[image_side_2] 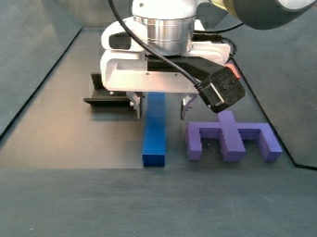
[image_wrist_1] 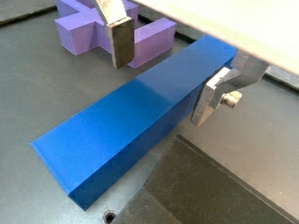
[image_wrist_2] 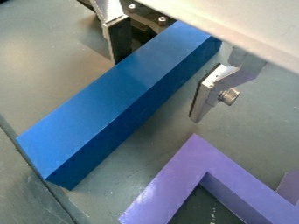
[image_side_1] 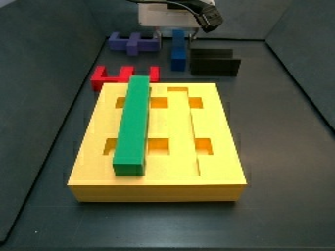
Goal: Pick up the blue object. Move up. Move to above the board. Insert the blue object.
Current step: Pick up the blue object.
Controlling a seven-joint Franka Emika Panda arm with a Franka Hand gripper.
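The blue object (image_wrist_1: 128,122) lies flat on the dark floor, also seen in a wrist view (image_wrist_2: 117,105) and in both side views (image_side_1: 178,51) (image_side_2: 155,137). My gripper (image_wrist_1: 162,89) is open and straddles the middle of the bar, with one silver finger (image_wrist_1: 117,42) on each side and a small gap to the bar. It shows the same way in a wrist view (image_wrist_2: 156,85) and low over the bar in both side views (image_side_1: 178,35) (image_side_2: 158,109). The yellow-orange board (image_side_1: 210,162) lies apart, with a green bar (image_side_1: 133,123) in a groove.
A purplish-blue comb-like block (image_side_2: 229,139) lies right beside the bar, also in both wrist views (image_wrist_1: 82,31) (image_wrist_2: 222,188) and in a side view (image_side_1: 131,42). A red piece (image_side_1: 118,75) lies by the board. The dark fixture (image_side_1: 216,62) (image_side_2: 111,98) stands next to the gripper.
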